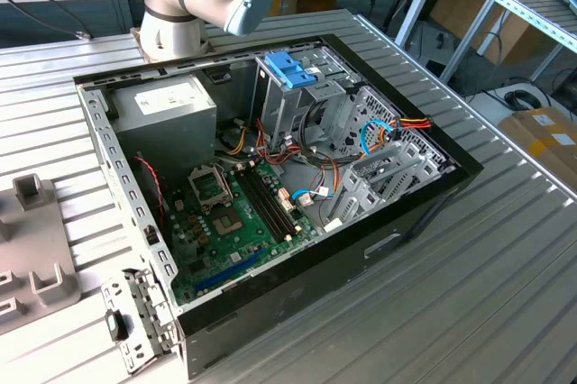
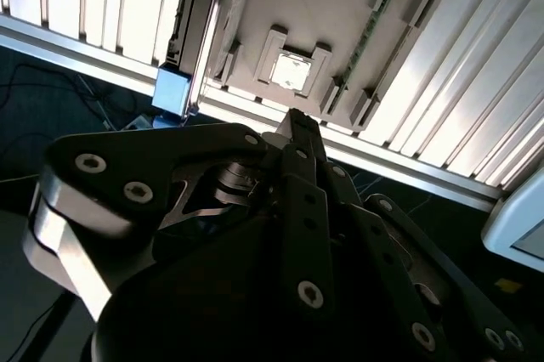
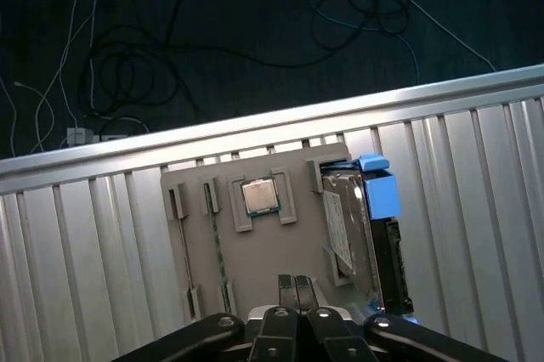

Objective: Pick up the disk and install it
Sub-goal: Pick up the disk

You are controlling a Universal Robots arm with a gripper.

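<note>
Black gripper (image 3: 295, 283) fingers pressed together and empty, above grey fixture tray (image 3: 255, 264), disk (image 3: 342, 224) with blue carrier frame seated along one side edge of the tray, processor chip (image 3: 259, 196) in a tray pocket, slatted table (image 3: 85, 251) under the tray, open computer case (image 1: 297, 303) beside the tray

flat grey-metal hard drive (image 3: 338, 226), white label, blue plastic carrier frame, propped tilted along edge of beige fixture plate (image 3: 255, 251) on slatted desk (image 3: 85, 251)
</note>
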